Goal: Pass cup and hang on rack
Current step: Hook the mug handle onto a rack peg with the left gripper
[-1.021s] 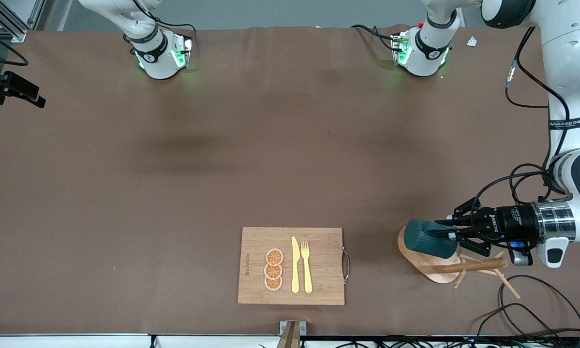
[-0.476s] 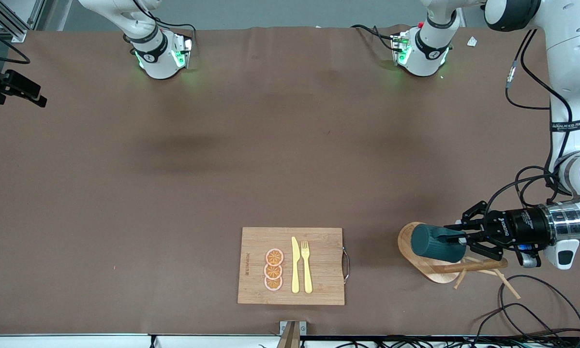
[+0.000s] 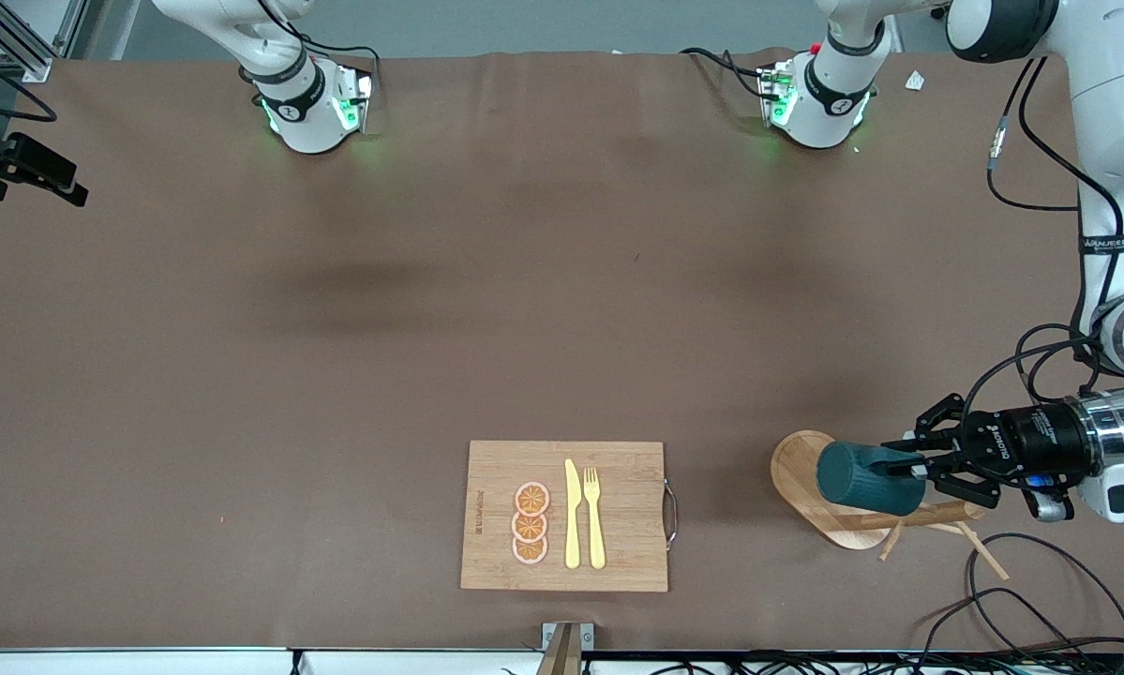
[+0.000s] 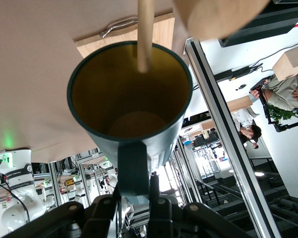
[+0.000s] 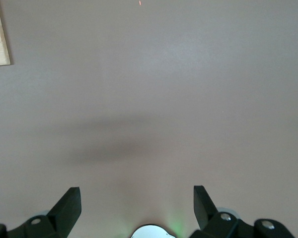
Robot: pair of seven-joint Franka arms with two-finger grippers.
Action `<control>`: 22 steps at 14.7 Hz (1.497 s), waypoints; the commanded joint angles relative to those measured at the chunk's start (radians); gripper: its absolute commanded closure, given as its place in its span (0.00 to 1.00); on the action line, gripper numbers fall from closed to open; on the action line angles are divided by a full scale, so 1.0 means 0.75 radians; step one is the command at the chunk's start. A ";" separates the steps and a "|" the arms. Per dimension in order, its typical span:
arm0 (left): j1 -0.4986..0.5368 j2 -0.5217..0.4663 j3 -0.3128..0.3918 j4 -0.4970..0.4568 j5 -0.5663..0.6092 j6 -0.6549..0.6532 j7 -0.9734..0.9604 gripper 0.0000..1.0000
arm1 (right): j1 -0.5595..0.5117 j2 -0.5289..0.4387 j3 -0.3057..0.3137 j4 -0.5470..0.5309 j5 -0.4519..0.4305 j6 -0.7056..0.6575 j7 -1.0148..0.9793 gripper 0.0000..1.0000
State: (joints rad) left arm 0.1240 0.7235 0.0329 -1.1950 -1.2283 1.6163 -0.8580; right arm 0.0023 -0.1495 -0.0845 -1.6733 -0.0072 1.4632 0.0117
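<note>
Brown table (image 3: 337, 375): left gripper (image 3: 918, 466) clamped on cup (image 3: 861, 478) over rack (image 3: 805, 469); right gripper (image 5: 137, 201) spread wide, waiting above bare cloth.

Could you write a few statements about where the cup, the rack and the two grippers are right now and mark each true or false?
1. The left gripper is shut on the cup. True.
2. The cup stands on the cutting board. False: it is held over the rack.
3. The right gripper holds a fork. False: it is open and empty over bare table.
4. The knife and fork lie side by side on the cutting board. True.
</note>
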 commanded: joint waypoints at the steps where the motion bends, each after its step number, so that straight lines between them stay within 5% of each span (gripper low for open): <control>1: 0.006 0.017 0.001 0.008 -0.033 -0.003 0.068 0.99 | 0.009 -0.032 0.004 -0.011 -0.025 0.000 0.005 0.00; 22: 0.058 0.076 0.001 0.010 -0.033 0.003 0.271 0.99 | 0.005 -0.030 -0.004 0.028 0.024 -0.049 0.021 0.00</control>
State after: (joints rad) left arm 0.1632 0.7707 0.0331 -1.1948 -1.2283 1.6175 -0.6765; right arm 0.0031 -0.1524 -0.0842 -1.6432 -0.0023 1.4342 0.0127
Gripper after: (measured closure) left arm 0.789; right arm 0.000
